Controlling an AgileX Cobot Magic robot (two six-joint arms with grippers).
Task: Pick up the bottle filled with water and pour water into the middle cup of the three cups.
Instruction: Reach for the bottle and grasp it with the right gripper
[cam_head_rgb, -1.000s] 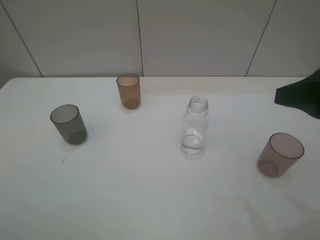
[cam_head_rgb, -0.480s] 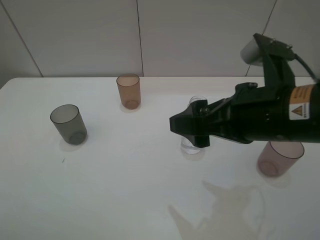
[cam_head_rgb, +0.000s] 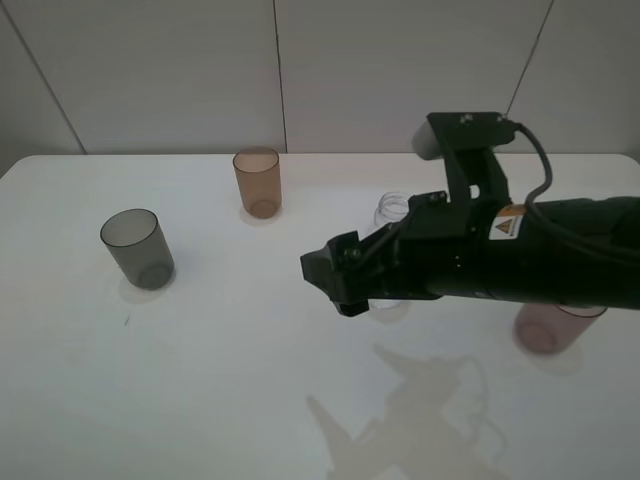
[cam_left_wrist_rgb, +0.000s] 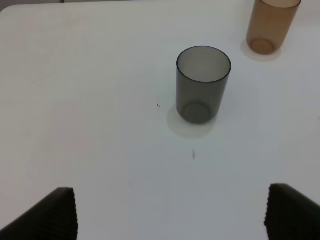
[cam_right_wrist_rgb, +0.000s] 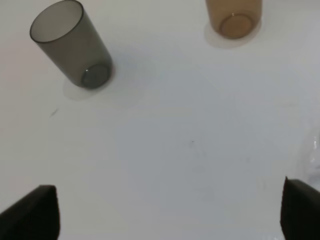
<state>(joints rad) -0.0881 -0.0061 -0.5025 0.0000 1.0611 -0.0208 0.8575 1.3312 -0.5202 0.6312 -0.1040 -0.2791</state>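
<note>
Holding the right end effector (cam_head_rgb: 340, 277) wide and empty above the bench (cam_head_rgb: 230, 380), covering all but the neck of the one bottle (cam_head_rgb: 394, 208) with the arm. Showing the left end effector (cam_left_wrist_rgb: 172, 215), equally wide and empty, in its wrist view alone. Counting three cups overhead: the middle cup (cam_head_rgb: 257, 182) farthest back, a grey cup (cam_head_rgb: 137, 248), a pinkish cup (cam_head_rgb: 542, 332); two in either wrist view.
</note>
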